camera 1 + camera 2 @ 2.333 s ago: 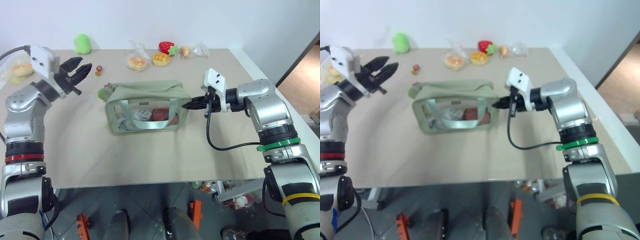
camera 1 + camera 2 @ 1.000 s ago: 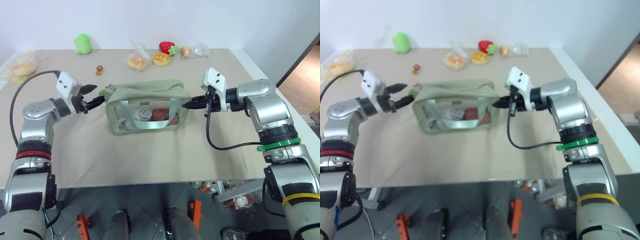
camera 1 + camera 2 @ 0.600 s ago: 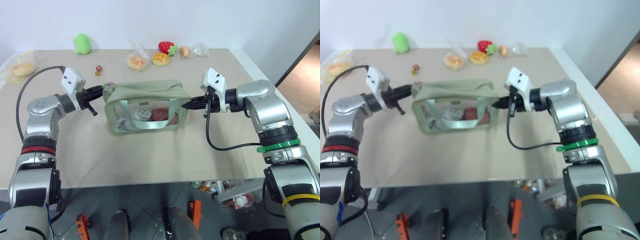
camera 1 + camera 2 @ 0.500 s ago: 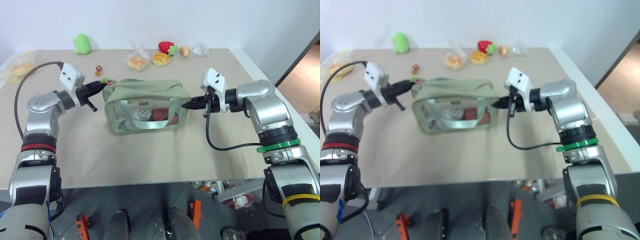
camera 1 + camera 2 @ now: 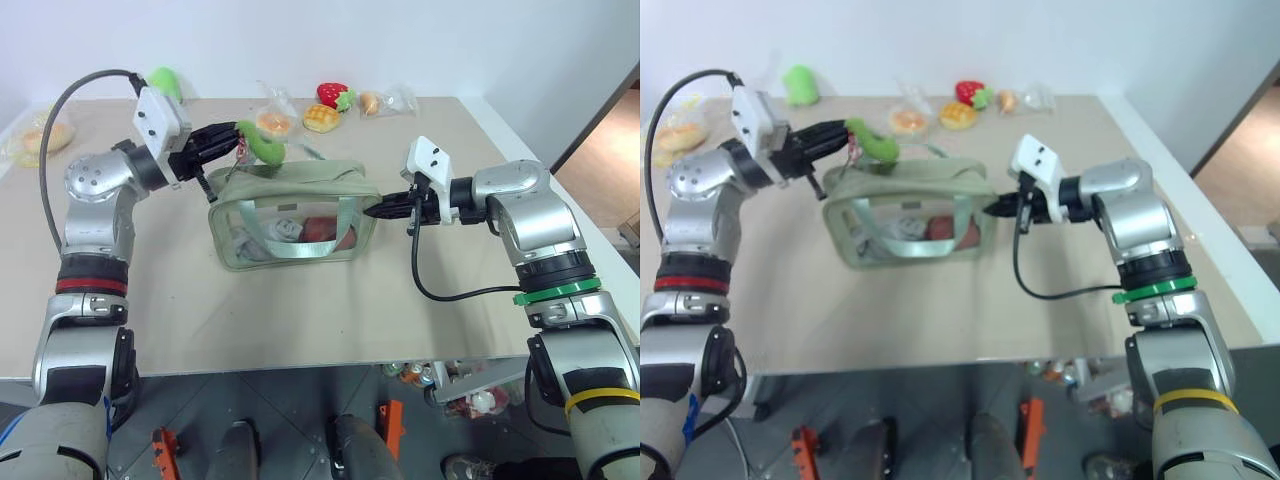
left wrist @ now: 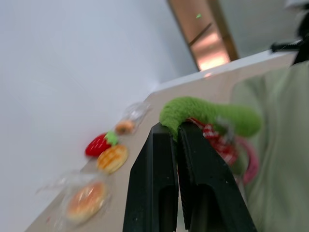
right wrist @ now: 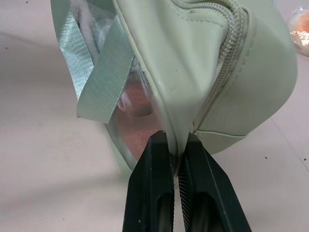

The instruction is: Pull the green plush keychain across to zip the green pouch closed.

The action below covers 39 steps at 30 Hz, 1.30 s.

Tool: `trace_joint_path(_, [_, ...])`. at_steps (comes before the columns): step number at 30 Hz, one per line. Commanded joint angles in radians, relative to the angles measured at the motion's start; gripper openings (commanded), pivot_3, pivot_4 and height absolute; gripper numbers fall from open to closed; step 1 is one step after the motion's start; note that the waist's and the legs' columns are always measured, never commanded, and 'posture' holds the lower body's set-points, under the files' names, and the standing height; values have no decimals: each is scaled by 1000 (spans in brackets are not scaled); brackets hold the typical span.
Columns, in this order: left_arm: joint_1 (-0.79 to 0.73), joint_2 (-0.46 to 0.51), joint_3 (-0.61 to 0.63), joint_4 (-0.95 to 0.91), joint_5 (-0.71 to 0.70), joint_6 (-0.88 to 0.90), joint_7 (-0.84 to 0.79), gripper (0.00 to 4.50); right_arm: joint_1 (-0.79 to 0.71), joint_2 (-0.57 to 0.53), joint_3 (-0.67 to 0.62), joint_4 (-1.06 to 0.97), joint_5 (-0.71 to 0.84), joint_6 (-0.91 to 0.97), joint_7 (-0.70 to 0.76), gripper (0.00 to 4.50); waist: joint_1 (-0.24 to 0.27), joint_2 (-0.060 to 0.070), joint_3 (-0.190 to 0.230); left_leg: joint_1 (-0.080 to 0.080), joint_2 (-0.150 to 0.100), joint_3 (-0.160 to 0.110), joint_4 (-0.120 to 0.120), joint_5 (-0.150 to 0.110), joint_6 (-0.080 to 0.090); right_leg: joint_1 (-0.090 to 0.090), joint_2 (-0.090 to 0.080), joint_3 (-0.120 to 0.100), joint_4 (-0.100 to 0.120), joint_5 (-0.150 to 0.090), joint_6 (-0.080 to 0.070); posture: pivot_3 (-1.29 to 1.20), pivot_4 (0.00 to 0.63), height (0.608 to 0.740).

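The green pouch (image 5: 290, 212) sits mid-table, sage fabric with a clear window and webbing handle. Its green plush keychain (image 5: 257, 142) is lifted above the pouch's left end, stretched out, with a pinkish tag under it. My left gripper (image 5: 232, 137) is shut on the green plush keychain (image 6: 207, 115), fingers (image 6: 154, 164) pinching its end. At the pouch's right end my right gripper (image 5: 378, 209) is shut on the green pouch (image 7: 193, 63), its fingertips clamped on the seam beside the zipper end.
Along the table's back edge lie a lime-green plush toy (image 5: 163, 80), bagged bread (image 5: 272, 122), a waffle-like bun (image 5: 322, 117), a red strawberry toy (image 5: 332, 94) and another bagged bun (image 5: 385, 100). A bagged bun (image 5: 40, 137) lies far left.
My left gripper has closed on the keychain and risen up and to the right with it, lifting the pouch's left top edge. The right gripper has stayed put.
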Motion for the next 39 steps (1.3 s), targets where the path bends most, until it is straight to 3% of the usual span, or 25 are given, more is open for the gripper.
trace_joint_path(1, [-16, 18, 28, -63, -38, 41, 9, 27, -11, -7, -34, -26, 17, -11, -4, 0, 0, 0, 0, 0, 0, 0, 0, 0, 0, 0, 0, 0, 0, 0, 0, 0, 150, 740])
trace_joint_path(7, [-19, 28, 46, -107, -85, 131, 3, 27, -13, -4, -33, -17, 18, -17, -9, 0, 0, 0, 0, 0, 0, 0, 0, 0, 0, 0, 0, 0, 0, 0, 0, 0, 150, 740])
trace_joint_path(12, [50, 63, -27, -137, -14, 141, -62, 27, -19, 2, -33, -10, 17, -23, -15, 0, 0, 0, 0, 0, 0, 0, 0, 0, 0, 0, 0, 0, 0, 0, 0, 0, 150, 740])
trace_joint_path(25, [67, 102, 2, -97, 3, 144, -15, 4378, -25, 5, -27, -4, 17, -25, -11, 0, 1, 0, 0, 0, 0, 1, 1, 0, 0, 0, 1, 2, 0, -2, -3, 0, 150, 740])
trace_joint_path(32, [38, 140, 176, -94, -191, 401, 59, 4447, -40, 12, -23, 19, 11, -39, -7, 0, -3, 0, 0, 0, 0, 1, 1, 0, 0, 0, 1, 2, 1, -1, -2, 0, 150, 740])
trace_joint_path(39, [217, 232, 208, -229, -288, 629, 1, 4447, -43, 14, -22, 30, 10, -49, -1, 0, -3, 0, 0, 1, 0, 1, 0, 0, 0, 0, 1, 2, 1, -1, -1, 0, 150, 740])
